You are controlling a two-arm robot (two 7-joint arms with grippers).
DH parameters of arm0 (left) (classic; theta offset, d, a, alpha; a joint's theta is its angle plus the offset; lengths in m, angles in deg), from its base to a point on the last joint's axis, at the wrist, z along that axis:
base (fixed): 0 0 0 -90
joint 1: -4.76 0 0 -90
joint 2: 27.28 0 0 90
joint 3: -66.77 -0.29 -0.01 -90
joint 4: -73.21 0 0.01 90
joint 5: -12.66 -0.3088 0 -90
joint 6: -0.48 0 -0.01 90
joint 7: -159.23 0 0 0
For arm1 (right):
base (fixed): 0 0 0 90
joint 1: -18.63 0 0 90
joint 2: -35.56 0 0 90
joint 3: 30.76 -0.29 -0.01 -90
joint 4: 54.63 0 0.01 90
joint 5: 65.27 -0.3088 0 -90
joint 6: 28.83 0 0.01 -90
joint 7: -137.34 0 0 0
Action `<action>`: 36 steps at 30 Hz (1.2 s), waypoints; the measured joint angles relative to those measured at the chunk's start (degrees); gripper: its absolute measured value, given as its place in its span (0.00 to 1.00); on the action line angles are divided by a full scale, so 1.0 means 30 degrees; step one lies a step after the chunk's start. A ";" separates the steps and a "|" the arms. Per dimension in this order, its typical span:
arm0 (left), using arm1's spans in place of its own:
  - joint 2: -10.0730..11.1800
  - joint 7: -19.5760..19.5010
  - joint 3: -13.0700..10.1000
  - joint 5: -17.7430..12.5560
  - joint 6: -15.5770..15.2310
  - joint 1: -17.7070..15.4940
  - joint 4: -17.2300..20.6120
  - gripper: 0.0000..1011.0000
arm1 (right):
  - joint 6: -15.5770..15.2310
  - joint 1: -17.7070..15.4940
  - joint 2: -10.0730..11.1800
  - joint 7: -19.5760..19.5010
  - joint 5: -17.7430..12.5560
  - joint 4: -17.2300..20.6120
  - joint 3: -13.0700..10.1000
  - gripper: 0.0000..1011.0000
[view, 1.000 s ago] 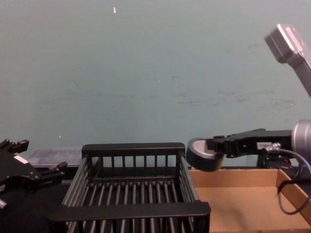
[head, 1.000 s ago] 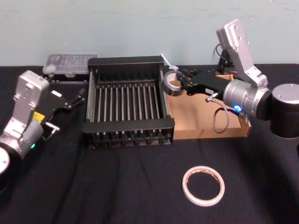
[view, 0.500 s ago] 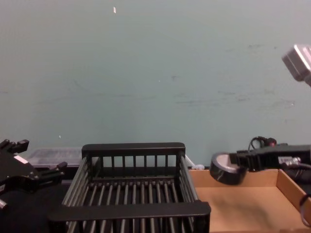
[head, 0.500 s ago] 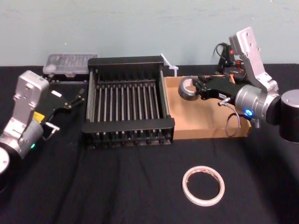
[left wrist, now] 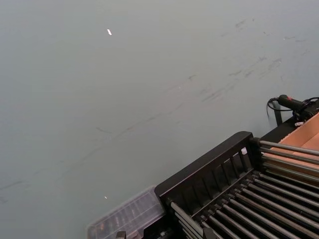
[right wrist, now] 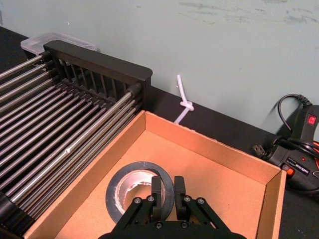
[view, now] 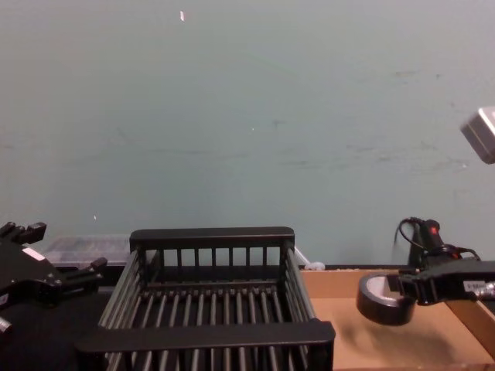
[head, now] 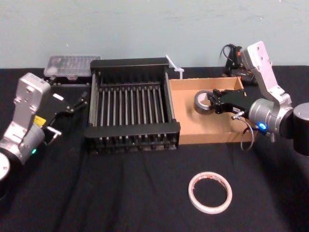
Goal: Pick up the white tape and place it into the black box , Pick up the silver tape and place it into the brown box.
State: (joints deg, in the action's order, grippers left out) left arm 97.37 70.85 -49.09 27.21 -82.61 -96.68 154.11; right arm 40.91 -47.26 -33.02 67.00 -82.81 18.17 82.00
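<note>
Front of the black box (head: pixel 130 128), off toward its right corner: white tape (head: pixel 211 210) lies flat on the desk (head: pixel 120 193), well apart from both arms.

Left of the black box: left jaws hang over the desk, spread open, holding nothing.

Flush against the black box's right side: brown box (head: pixel 212 137), walls touching.

Above the brown box, on the half nearer the black box: right jaws are clamped on the silver tape (head: pixel 199 109), pinching the wall of the roll. The roll hangs slightly tilted, well above the floor of the brown box.

Behind the black box's left rear corner: clear plastic case (head: pixel 72 65) on the desk.

Behind its right rear corner: knotted white cord (head: pixel 175 66).

Farther right of that, behind the brown box: black cables and a plug (head: pixel 231 53) by the wall.
</note>
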 joint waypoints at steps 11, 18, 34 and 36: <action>0.0000 0.0000 0.0001 0.0000 0.0000 0.0002 0.0001 0.99 | 0.0002 0.0033 -0.0002 0.0016 -0.0027 0.0014 0.0023 0.16; 0.0000 0.0000 0.0000 0.0000 0.0000 0.0002 0.0000 0.99 | -0.0002 0.0045 -0.0002 0.0029 -0.0068 0.0028 0.0038 0.31; 0.0000 0.0000 0.0000 -0.0001 0.0000 0.0001 0.0000 0.99 | -0.0018 0.0065 -0.0002 0.0048 -0.0097 0.0050 0.0047 0.80; 0.0000 0.0000 0.0000 0.0000 0.0000 0.0001 0.0001 0.99 | -0.0019 0.0065 -0.0002 0.0048 -0.0102 0.0049 0.0047 0.85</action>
State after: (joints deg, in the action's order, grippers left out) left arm 97.37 70.85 -49.09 27.21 -82.61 -96.68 154.11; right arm 40.85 -47.07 -33.02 67.14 -83.12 18.31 82.14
